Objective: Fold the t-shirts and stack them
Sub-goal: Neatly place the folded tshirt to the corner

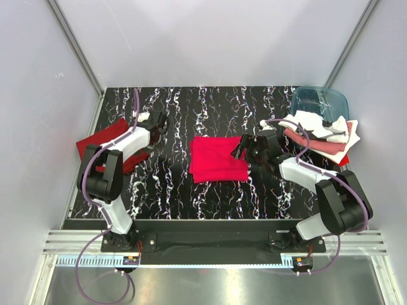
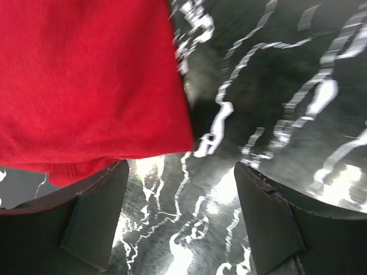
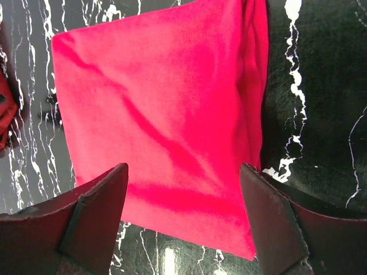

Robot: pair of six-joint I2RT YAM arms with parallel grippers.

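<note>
While flat, crimson t-shirt (image 1: pixel 217 159) long axis roughly left-right; left pincer (image 2: pixel 180 167), right pincer (image 3: pixel 183 167) wide, empty

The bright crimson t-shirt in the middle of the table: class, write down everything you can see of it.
The crimson t-shirt is soft, matte cloth, plain and unprinted, folded into a roughly square, slightly skewed pad. It lies flat on the black marbled table, near its centre. Shallow diagonal creases cross its top, and layered edges show along one side. The right gripper stands over its right edge with jaws open, holding nothing; whether it touches the cloth cannot be told.
</note>
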